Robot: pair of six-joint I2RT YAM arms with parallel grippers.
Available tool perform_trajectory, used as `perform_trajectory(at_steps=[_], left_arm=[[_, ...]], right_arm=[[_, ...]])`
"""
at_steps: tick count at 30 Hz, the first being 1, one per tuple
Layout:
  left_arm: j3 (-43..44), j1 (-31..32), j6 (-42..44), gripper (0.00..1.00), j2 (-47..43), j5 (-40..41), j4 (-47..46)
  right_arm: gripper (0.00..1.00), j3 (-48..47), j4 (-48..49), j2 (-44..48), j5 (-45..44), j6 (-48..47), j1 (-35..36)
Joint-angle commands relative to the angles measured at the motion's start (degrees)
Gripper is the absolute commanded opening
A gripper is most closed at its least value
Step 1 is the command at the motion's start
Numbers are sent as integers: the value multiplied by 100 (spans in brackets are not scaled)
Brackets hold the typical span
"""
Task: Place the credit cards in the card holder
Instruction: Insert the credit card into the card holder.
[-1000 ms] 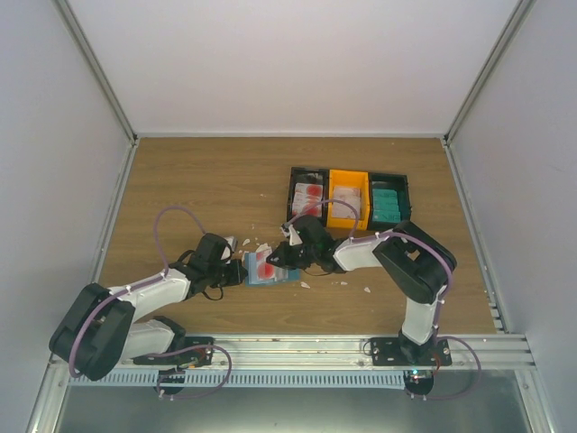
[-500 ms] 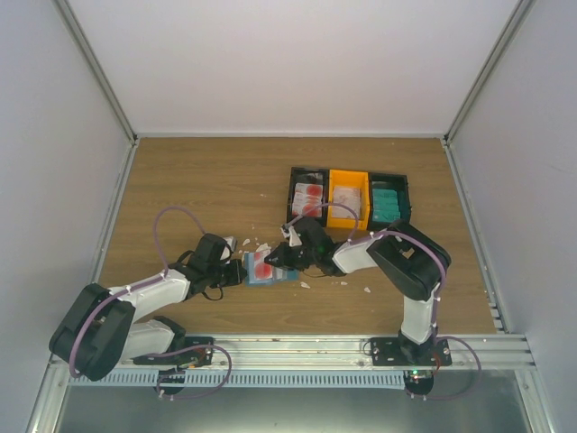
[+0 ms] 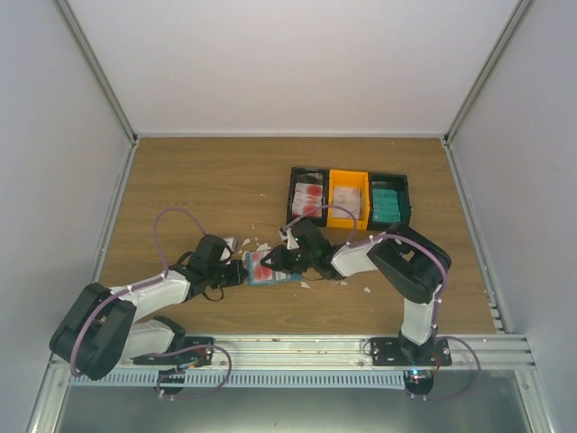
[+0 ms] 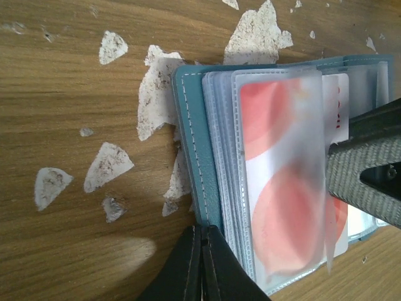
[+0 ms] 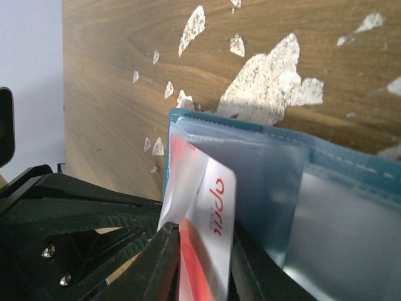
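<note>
Both arms meet at the card holder (image 3: 270, 278), which I see lying open on the worktop (image 3: 198, 180), a little left of the middle and nearer the front edge than the back. The left gripper (image 3: 236, 269) sits at the holder's left side. On its wrist view, the left gripper (image 4: 203, 241) has its fingers pressed together on the edge of the blue cover (image 4: 194, 144), pinching it.

The right gripper (image 3: 278, 262) reaches in from the other side. A red-blotched card (image 4: 276, 207) shows through the top frosted sleeve, and its edge with red lettering sticks out past the sleeve's mouth. On the right wrist view, the right gripper (image 5: 203, 251) has its jaws a little apart, with that card (image 5: 210, 200) lying between them and angled into the sleeves of the card holder (image 5: 338, 160). Whether the pads touch the card I cannot tell.

White scraps (image 4: 109, 166) litter the wood around the holder. Toward the right back of the worktop stands the black-and-orange tray (image 3: 291, 171), well apart from the holder. It holds three stacks of credit cards: red-blotched cards (image 3: 308, 194) in the left compartment, pale cards (image 3: 348, 200) in the orange middle one and teal cards (image 3: 388, 203) in the right one
</note>
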State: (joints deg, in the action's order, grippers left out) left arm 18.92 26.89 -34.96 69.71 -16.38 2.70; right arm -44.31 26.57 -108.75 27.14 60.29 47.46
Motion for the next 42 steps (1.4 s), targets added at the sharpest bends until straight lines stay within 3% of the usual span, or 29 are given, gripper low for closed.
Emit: perform_trajectory(at_steps=[1,10,19,28,35,42], left_arm=[[-147,44,84,5,37,-153,-65],[-90,44,139,5,-36,-94,46],[-88,44,152,5,-49,-108,71],[-34,42,206,5,-67,-455,8],[33,44,182,6,-344,-77,335],[86,49,25,15,-956,-2,562]], right_arm=[[23,62,-845,278,-467,-288,157],[40,-338,-2086,658,-1183,-759,286],[33,-770,-2622,451,-1526,-934,526],[39,-1406,-3250,160,-1723,-1198,851],[41,-1413,-3733,537,-2463,-1229,845],[39,-1542,-4271,779,-2895,-1751,844]])
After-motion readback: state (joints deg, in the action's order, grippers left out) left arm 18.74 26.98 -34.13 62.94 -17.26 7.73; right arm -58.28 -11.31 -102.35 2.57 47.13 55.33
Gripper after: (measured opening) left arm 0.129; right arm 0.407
